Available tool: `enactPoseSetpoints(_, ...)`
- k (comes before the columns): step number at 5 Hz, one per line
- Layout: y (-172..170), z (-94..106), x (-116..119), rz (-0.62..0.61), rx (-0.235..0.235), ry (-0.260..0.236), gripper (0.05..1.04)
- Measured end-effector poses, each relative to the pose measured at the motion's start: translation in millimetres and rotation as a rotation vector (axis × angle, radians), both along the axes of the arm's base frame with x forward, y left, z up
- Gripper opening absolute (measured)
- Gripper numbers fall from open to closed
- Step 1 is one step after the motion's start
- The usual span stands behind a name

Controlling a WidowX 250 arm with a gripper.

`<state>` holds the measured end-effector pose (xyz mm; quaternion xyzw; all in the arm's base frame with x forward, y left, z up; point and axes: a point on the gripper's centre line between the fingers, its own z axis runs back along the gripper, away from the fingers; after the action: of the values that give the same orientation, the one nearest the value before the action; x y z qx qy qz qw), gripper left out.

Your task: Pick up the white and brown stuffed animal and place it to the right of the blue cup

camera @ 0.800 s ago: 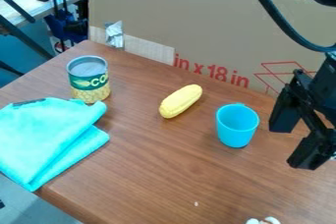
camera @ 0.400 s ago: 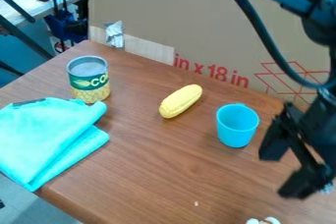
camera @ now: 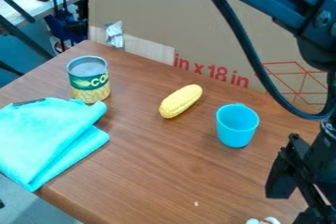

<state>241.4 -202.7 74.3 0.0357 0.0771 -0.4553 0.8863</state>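
Observation:
At the right edge, low in the view, the black gripper (camera: 294, 207) hangs over the table with its two fingers apart and nothing between them. Up and to the left of it stands a blue cup (camera: 237, 126), upright and not touched. A yellow toy corn cob (camera: 181, 101) lies at a slant left of the cup. Farther left, an upright can (camera: 89, 79) with a green and yellow label stands behind a folded turquoise cloth (camera: 46, 137). A small white object (camera: 263, 220) is cut off by the bottom edge, just left of the gripper.
The brown wooden table (camera: 151, 169) has its left front edge running down from the cloth. A tall cardboard sheet (camera: 197, 26) stands along the back. Behind at the upper left are blue clamps (camera: 56, 2) and another table.
The gripper has moved down in the view, away from the cup, with the arm's upper links coming farther in from the top right. The objects on the table have not moved.

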Motion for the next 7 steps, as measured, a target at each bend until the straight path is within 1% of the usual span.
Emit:
enactPoseSetpoints(1, -5.5, -12.7, 0.1, -0.017, -0.025, 0.037, 1.002)
enactPoseSetpoints(2, -7.1, -36.5, 10.6, -0.056, 0.005, 0.115, 1.002)
enactPoseSetpoints(3, -3.0, -44.5, 13.5, -0.058, 0.010, 0.128, 1.002)
enactPoseSetpoints(5, 4.6, -46.6, 1.7, -0.069, 0.014, 0.147, 1.002)
enactPoseSetpoints(6, 1.8, -44.2, -7.7, -0.085, 0.008, 0.198, 1.002)
enactPoseSetpoints(7, -3.2, -45.2, -12.3, -0.104, -0.024, 0.219, 0.956)
